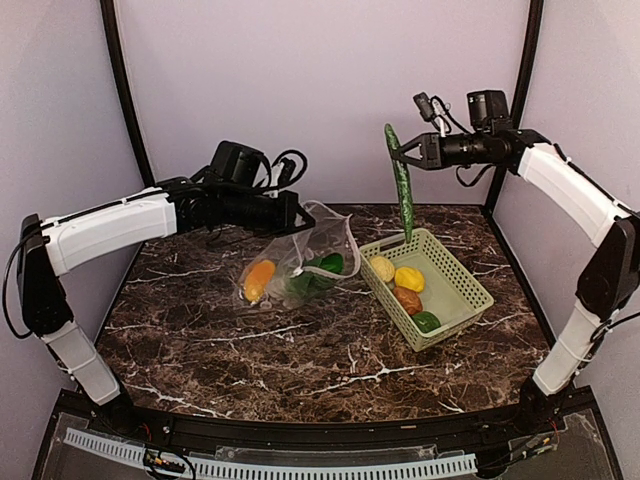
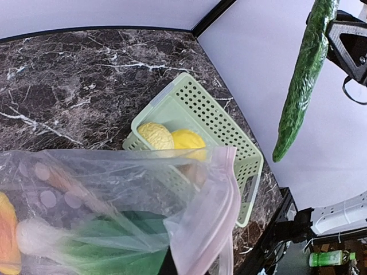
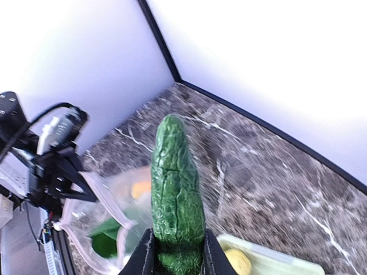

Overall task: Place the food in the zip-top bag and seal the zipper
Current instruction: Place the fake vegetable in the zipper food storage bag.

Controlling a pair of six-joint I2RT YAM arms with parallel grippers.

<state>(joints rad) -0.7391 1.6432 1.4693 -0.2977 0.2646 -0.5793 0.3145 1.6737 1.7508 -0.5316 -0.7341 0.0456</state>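
The cucumber (image 1: 402,185) hangs straight down from the right pincer (image 1: 394,153). The two fingers are pressed on its upper end, and the rest of it hangs free below them, in the air. From the right wrist the cucumber fills the gap between the two black fingers (image 3: 146,258) and points away from them. Its lower tip is over the far corner of the basket (image 1: 468,300), which stands on the table (image 1: 300,350) below this pincer.

In the basket, below the right pincer and nearer to the arms' bases, there are two lemons (image 1: 382,268), a potato (image 1: 407,299) and a pepper (image 1: 427,321).

The bag (image 1: 310,255) is to the left of the basket, well below the right pincer. The left pincer (image 1: 295,213) is pressed together on the bag's upper edge and holds this edge up, so the mouth is open toward the basket. The pink zipper (image 2: 225,192) runs along this raised edge, just beside the left pincer. Below that pincer, inside the bag, an orange piece (image 1: 258,280) lies at the left end and a bok choy (image 1: 320,270) at the right.
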